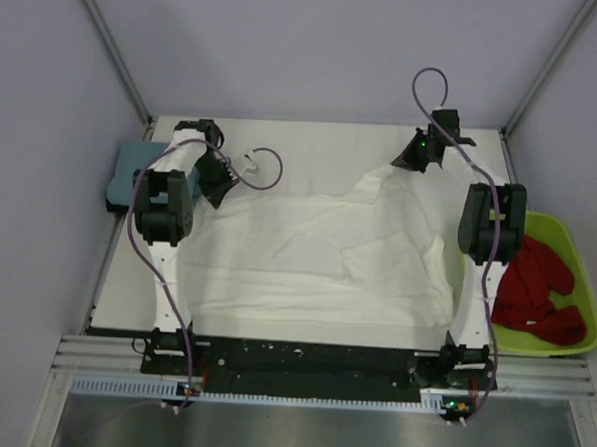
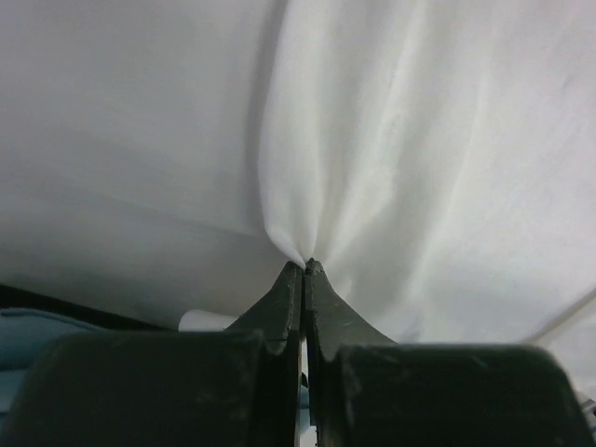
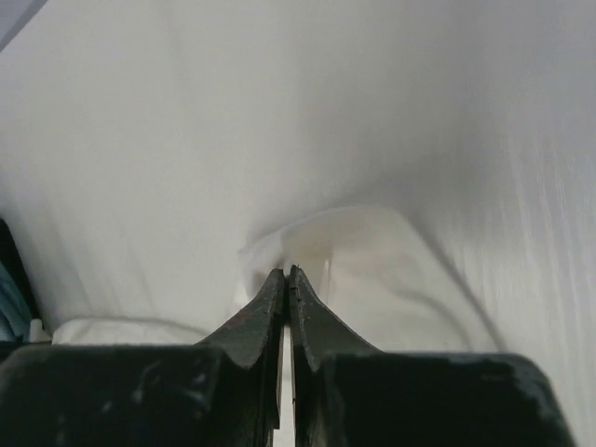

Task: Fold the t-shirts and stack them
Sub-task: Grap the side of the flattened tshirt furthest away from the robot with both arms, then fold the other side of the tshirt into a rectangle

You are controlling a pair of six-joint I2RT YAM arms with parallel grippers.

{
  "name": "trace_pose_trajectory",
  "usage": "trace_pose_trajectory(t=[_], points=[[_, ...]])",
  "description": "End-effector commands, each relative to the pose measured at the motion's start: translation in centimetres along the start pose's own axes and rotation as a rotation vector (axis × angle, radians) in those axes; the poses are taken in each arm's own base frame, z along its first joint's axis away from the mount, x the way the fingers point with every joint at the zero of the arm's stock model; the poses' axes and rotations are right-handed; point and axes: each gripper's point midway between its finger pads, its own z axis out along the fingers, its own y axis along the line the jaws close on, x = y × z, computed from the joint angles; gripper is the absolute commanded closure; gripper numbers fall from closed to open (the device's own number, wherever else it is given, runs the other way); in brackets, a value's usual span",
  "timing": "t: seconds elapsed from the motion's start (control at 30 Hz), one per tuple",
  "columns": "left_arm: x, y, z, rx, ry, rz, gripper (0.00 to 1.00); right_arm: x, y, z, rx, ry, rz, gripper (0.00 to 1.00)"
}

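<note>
While both arms reach far fwd, L hand [image 2: 305,268] & R hand [image 3: 286,272] pinch white t-shirt [image 1: 316,265].

White on white, with loud colour at the edges.
The white shirt [image 1: 317,255] reads plain cream-white over a white table [image 1: 125,287]. The left gripper [image 2: 304,265] and right gripper [image 3: 284,272] are matte black, with purple cables [image 1: 415,86]. Far left there's a blue-grey shirt [image 1: 131,175]. On the right, a lime-green bin [image 1: 584,274] shows deep red cloth [image 1: 535,291].
</note>
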Motion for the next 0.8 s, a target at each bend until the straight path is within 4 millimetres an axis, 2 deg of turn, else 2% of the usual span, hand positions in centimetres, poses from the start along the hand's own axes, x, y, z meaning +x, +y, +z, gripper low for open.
trace_pose_trajectory(t=[0.0, 0.03, 0.17, 0.27, 0.4, 0.5, 0.6, 0.67, 0.77], points=[[-0.2, -1.0, -4.8, -0.134, -0.051, 0.011, 1.0, -2.1, 5.6, -11.4, -0.09, -0.169, -0.155, 1.0], [-0.2, -1.2, -5.8, -0.169, -0.056, 0.02, 1.0, -1.2, 5.1, -12.3, -0.083, -0.166, -0.158, 1.0], [1.0, -4.1, -6.3, -0.173, -0.042, 0.041, 1.0, 0.7, 4.4, -16.6, -0.061, -0.212, -0.192, 1.0], [1.3, -5.7, -6.9, -0.183, -0.042, 0.046, 1.0, 1.6, 4.9, -18.5, -0.081, -0.211, -0.192, 1.0], [2.4, -8.9, -7.6, -0.162, -0.023, 0.044, 1.0, 4.8, 4.4, -21.3, -0.086, -0.187, -0.171, 1.0], [4.4, -10.9, -7.0, -0.165, 0.006, 0.056, 1.0, 7.8, 3.4, -24.3, -0.072, -0.171, -0.167, 1.0], [6.9, -12.2, -5.6, -0.182, 0.066, 0.074, 1.0, 11.0, 1.3, -26.9, -0.026, -0.166, -0.163, 1.0], [7.7, -13.0, -4.6, -0.159, 0.083, 0.076, 1.0, 12.8, 0.0, -27.7, -0.004, -0.16, -0.151, 1.0], [8.4, -14.2, -3.0, -0.106, 0.115, 0.073, 1.0, 15.4, -0.7, -27.2, -0.046, -0.13, -0.108, 1.0]])
